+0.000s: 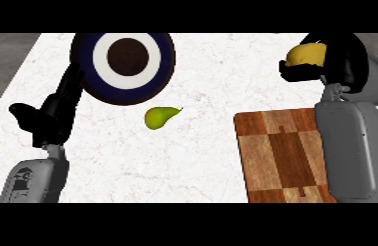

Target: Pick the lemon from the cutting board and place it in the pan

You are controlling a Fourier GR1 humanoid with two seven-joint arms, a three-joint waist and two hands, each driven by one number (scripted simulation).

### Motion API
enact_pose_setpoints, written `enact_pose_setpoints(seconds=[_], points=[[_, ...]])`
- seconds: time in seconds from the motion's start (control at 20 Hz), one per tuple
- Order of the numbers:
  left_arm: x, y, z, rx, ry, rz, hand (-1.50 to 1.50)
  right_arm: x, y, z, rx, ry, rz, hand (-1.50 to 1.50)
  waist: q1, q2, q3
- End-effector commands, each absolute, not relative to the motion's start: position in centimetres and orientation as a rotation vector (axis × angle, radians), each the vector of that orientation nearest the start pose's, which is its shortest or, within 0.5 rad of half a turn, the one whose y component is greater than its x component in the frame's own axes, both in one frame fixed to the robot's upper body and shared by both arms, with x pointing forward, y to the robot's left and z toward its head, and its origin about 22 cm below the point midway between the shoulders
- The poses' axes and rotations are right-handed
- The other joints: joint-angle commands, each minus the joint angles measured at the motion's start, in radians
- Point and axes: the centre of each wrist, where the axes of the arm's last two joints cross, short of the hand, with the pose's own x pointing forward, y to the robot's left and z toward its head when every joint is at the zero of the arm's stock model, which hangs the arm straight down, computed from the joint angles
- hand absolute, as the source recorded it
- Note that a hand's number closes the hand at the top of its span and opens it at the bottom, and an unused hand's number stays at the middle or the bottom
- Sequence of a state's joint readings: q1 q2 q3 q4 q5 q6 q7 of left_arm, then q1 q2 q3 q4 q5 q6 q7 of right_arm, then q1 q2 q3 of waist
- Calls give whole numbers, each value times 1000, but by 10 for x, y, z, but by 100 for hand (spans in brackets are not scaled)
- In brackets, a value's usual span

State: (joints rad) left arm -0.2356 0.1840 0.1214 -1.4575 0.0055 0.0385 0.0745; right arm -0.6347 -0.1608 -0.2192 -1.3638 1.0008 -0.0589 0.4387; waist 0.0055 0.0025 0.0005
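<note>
Landmark: you take the cutting board as reference — it lies on the marble counter at lower right.
Lemon: you find the lemon off the board, above its far right corner, enclosed by the right hand.
Right hand: fingers curled around the lemon; its grey forearm crosses the board's right edge.
Pan: you see the pan well to the far left of the board — dark rim, white ring, dark centre.
Pear: a green pear lies just left of the board, between board and pan.
Left hand: the left hand shows far left of the board, beside the pan's lower left edge; fingers straight, holding nothing.
</note>
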Motion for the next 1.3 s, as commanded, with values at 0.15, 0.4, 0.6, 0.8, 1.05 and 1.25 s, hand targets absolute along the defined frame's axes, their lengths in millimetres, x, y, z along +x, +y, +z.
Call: enact_pose_setpoints(seconds=[0.15,0.4,0.6,0.8,1.05,1.25], points=[[292,270,40,200,-1633,-70,0,388,-333,137,-1174,-1397,257,150,8,3,0],[308,272,53,171,-1641,-76,0,396,-397,135,-1297,-1328,227,150,28,15,1],[306,257,60,165,-1670,-80,0,372,-446,115,-1428,-1244,328,150,45,20,4],[311,255,61,135,-1653,-95,0,362,-470,105,-1475,-1210,272,150,63,33,7],[308,255,62,130,-1670,-97,0,343,-491,84,-1461,-1177,229,150,73,37,9],[308,255,54,142,-1660,-90,0,350,-485,84,-1313,-1263,92,150,71,40,12]])
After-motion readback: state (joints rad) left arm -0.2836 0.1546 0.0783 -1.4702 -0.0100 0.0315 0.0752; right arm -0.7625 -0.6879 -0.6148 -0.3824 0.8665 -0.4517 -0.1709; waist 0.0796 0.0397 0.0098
